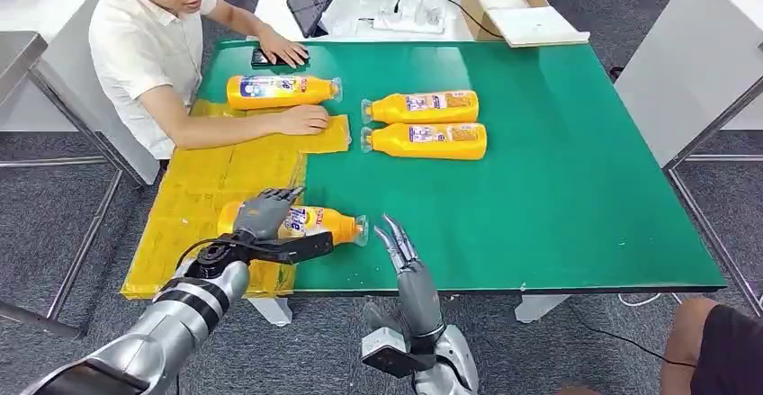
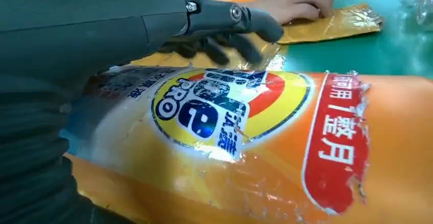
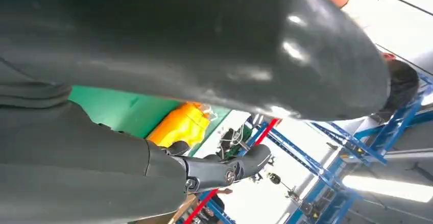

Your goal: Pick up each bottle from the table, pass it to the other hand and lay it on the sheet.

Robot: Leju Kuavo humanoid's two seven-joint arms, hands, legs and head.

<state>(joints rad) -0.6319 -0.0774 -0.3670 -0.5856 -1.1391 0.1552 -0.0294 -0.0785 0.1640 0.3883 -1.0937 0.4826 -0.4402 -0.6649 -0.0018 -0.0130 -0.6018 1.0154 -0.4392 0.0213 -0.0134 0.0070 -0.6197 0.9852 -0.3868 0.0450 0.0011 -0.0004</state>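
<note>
An orange bottle (image 1: 310,222) lying across the near edge of the yellow sheet (image 1: 193,193) is under the open left hand (image 1: 263,215). The right hand (image 1: 400,246) is held with fingers spread, empty, at the counter (image 1: 576,188) edge

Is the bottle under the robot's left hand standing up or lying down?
Lying down. The bottle rests on its side, cap toward the green table, with the left hand over it.

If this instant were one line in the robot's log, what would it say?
left hand: open, over orange bottle lying on yellow sheet | right hand: open, beside the cap | three bottles on green mat, not yet picked up
</note>
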